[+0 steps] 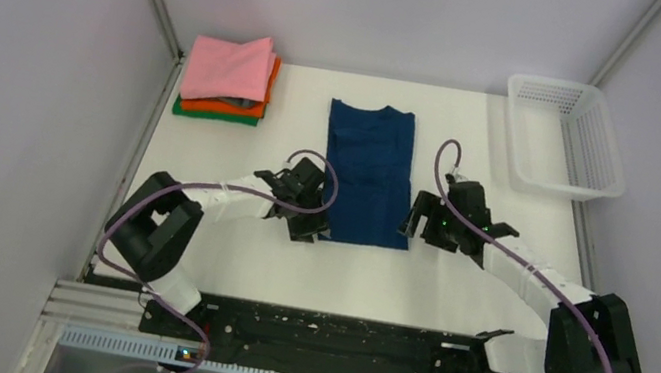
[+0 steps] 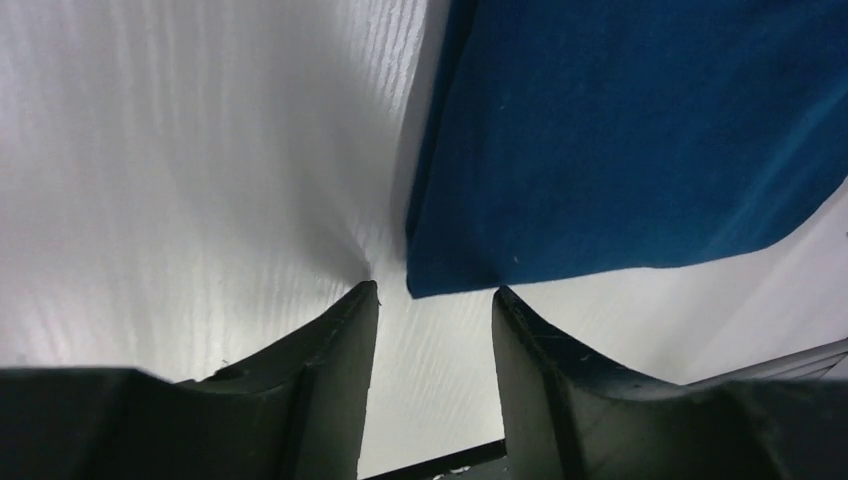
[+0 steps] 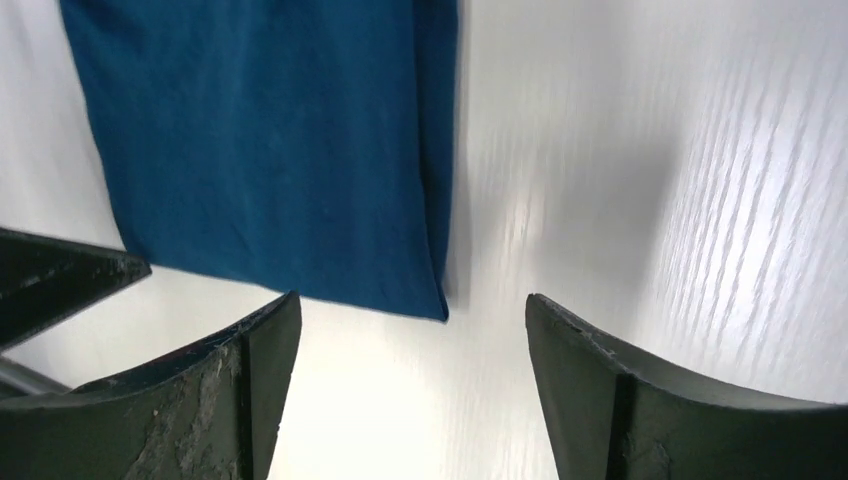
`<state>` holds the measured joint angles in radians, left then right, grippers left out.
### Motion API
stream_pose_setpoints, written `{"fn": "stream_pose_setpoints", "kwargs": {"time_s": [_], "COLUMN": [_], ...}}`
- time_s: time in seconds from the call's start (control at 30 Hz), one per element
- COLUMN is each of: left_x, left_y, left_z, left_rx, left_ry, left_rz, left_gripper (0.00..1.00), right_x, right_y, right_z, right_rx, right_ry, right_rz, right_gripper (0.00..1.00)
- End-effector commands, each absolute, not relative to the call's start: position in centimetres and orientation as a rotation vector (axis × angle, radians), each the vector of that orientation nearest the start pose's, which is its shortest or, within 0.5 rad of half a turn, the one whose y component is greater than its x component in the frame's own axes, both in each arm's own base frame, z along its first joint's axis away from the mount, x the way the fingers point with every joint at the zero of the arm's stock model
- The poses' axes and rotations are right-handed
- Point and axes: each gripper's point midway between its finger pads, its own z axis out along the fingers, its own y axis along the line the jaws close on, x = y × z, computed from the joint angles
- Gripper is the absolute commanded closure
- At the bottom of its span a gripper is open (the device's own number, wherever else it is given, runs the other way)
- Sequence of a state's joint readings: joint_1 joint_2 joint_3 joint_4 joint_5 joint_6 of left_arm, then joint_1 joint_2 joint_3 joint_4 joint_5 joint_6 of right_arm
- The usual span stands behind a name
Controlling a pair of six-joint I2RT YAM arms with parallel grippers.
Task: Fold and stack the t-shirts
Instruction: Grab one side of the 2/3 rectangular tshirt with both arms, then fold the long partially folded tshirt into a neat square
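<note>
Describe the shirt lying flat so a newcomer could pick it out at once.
On the white table, look at the middle, between the folded stack at the far left and the mesh basket at the far right. The navy t-shirt lies there. It alone is dark blue and laid out as one long rectangle.

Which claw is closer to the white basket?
Right. The right gripper is at the navy t-shirt's near right corner, the white mesh basket beyond it; the left gripper is at the shirt's near left corner.
</note>
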<state>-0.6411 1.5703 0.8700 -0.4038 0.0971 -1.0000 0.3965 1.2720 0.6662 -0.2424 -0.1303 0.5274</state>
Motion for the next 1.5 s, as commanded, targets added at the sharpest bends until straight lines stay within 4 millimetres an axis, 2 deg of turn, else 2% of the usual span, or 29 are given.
{"fn": "stream_pose_setpoints", "kwargs": {"time_s": [0.0, 0.13, 0.43, 0.5, 0.57, 0.67, 0.7, 0.73, 0.77, 0.8, 0.83, 0.9, 1.0, 1.1, 1.17, 1.23, 1.3, 1.4, 1.47], "left_x": [25.6, 25.3, 25.7, 25.9, 26.1, 26.0, 25.9, 25.7, 25.4, 24.9, 24.2, 21.5, 17.1, 13.3, 12.2, 12.4, 13.3, 15.8, 17.9], "left_y": [-26.4, -25.8, -23.1, -23.2, -23.7, -23.9, -23.9, -23.9, -23.9, -24.0, -24.1, -23.9, -23.7, -24.5, -25.3, -25.8, -26.3, -26.6, -26.2], "left_z": [3.6, 2.4, 1.2, 0.9, 0.6, 0.0, 0.0, 0.0, 0.2, 0.5, 0.9, 1.8, 4.0, 6.6, 9.2, 12.1, 14.6, 17.4, 18.8], "left_rx": [-0.448, -0.491, -0.528, -0.543, -0.551, -0.546, -0.542, -0.534, -0.528, -0.515, -0.497, -0.447, -0.389, -0.333, -0.287, -0.227, -0.149, -0.108, -0.122], "left_ry": [2.768, 2.786, 2.766, 2.762, 2.772, 2.797, 2.802, 2.807, 2.813, 2.816, 2.819, 2.839, 2.836, 2.845, 2.831, 2.781, 2.71, 2.589, 2.536], "left_rz": [-0.642, -0.596, -0.383, -0.379, -0.39, -0.382, -0.381, -0.383, -0.391, -0.398, -0.401, -0.363, -0.374, -0.509, -0.618, -0.682, -0.715, -0.703, -0.679], "left_gripper": [0.53, 0.57, 0.58, 0.63, 0.73, 0.98, 1.0, 1.0, 1.0, 1.0, 1.0, 1.0, 1.0, 1.0, 1.0, 1.0, 1.0, 1.0, 1.0], "right_x": [26.5, 25.9, 24.6, 24.5, 24.3, 24.0, 23.7, 23.4, 23.0, 22.4, 21.9, 19.6, 15.6, 11.8, 10.4, 9.9, 10.5, 12.9, 15.2], "right_y": [17.0, 16.9, 16.8, 16.8, 17.2, 17.7, 17.8, 17.7, 17.6, 17.4, 17.2, 16.8, 16.9, 16.7, 16.9, 17.6, 18.1, 18.3, 18.2], "right_z": [6.8, 5.4, 2.5, 1.4, 0.7, 0.1, 0.1, 0.1, 0.3, 0.5, 0.9, 1.9, 4.4, 7.1, 9.2, 11.8, 14.1, 16.4, 17.6], "right_rx": [0.13, 0.13, 0.098, 0.093, 0.086, 0.083, 0.076, 0.07, 0.066, 0.059, 0.057, 0.043, -0.029, -0.055, -0.059, -0.083, -0.111, -0.149, -0.15], "right_ry": [2.482, 2.512, 2.574, 2.592, 2.609, 2.627, 2.639, 2.648, 2.662, 2.677, 2.683, 2.73, 2.767, 2.797, 2.774, 2.712, 2.644, 2.576, 2.544], "right_rz": [0.66, 0.659, 0.652, 0.65, 0.678, 0.718, 0.725, 0.729, 0.727, 0.722, 0.724, 0.745, 0.84, 0.94, 1.021, 1.127, 1.162, 1.105, 1.036], "right_gripper": [0.25, 0.37, 0.44, 0.47, 0.51, 0.7, 0.78, 0.94, 1.0, 1.0, 1.0, 1.0, 1.0, 1.0, 1.0, 1.0, 1.0, 1.0, 1.0]}}
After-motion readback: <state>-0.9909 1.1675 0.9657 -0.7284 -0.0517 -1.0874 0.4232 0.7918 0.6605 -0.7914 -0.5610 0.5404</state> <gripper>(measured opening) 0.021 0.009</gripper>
